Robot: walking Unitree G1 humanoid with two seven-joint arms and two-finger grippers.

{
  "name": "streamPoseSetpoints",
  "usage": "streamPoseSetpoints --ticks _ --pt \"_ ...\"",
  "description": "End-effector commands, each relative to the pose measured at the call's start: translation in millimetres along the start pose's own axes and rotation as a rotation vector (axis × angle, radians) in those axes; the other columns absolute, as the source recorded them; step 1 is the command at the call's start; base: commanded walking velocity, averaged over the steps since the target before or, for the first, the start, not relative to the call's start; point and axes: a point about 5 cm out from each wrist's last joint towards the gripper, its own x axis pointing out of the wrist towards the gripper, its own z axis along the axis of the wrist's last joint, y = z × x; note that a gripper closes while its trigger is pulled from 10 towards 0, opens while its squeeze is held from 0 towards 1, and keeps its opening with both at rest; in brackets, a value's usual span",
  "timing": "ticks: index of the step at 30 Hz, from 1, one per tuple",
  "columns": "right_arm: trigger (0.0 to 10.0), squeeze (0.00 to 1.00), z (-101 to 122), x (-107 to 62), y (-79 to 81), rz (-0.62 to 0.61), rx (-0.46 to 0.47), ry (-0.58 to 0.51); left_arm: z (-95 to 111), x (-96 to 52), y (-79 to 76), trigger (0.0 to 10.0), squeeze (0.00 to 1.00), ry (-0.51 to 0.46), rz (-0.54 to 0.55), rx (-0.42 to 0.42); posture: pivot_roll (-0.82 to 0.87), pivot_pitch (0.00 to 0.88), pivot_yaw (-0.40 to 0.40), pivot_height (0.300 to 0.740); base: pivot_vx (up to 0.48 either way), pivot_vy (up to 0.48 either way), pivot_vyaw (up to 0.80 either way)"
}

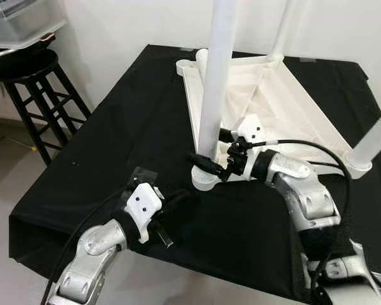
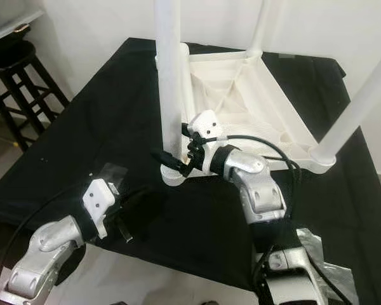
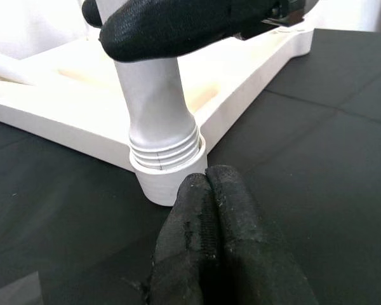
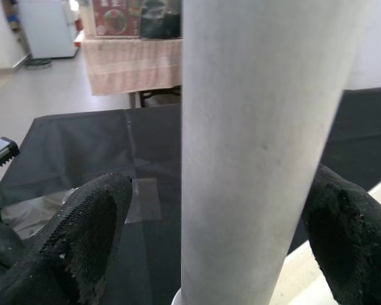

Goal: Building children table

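A white children's table lies upside down on a black cloth. Its near leg stands upright in the corner socket. My right gripper is open, with a finger on each side of that leg just above the socket. In the right wrist view the leg stands between the two pads, with a gap at one pad. My left gripper is shut on nothing, low over the cloth in front of the socket. Its closed fingertips point at the threaded leg base.
Two more white legs rise at the far corner and the right corner. A black stool stands left of the cloth, under a clear box. A clear patch of tape lies on the cloth. The cloth's front edge is close to my arms.
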Motion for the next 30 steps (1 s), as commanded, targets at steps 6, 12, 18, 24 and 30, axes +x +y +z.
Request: streamPoseSetpoints --ticks 6,12,18,24,30 --pt "5.1 0.00 19.5 9.8 -22.8 0.063 0.001 -0.062 -2.3 -3.9 1.0 10.0 0.00 0.005 0.063 0.014 0.11 0.105 -0.022 0.740 0.000 0.000 0.00" --pt "0.0 0.00 16.2 12.2 -26.7 0.130 0.048 -0.061 -2.1 -3.0 -0.8 10.0 0.00 0.005 0.068 0.015 0.10 0.119 -0.025 0.740 0.000 0.000 0.00" --pt "0.0 0.00 6.2 6.1 -27.3 0.148 0.073 -0.053 -2.6 -1.9 -2.4 10.0 0.00 0.007 0.060 0.016 0.09 0.126 -0.022 0.740 0.000 0.000 0.00" --pt "0.0 0.00 -11.3 -7.4 -30.6 0.008 0.066 -0.010 -3.2 -1.4 -2.1 10.0 0.00 0.016 0.052 0.020 0.07 0.138 -0.011 0.740 0.000 0.000 0.00" --pt "0.0 0.00 -46.8 -12.6 -15.8 -0.463 0.140 0.093 -4.1 -2.2 0.1 10.0 0.00 0.024 0.047 0.021 0.06 0.143 -0.009 0.740 0.000 0.000 0.00"
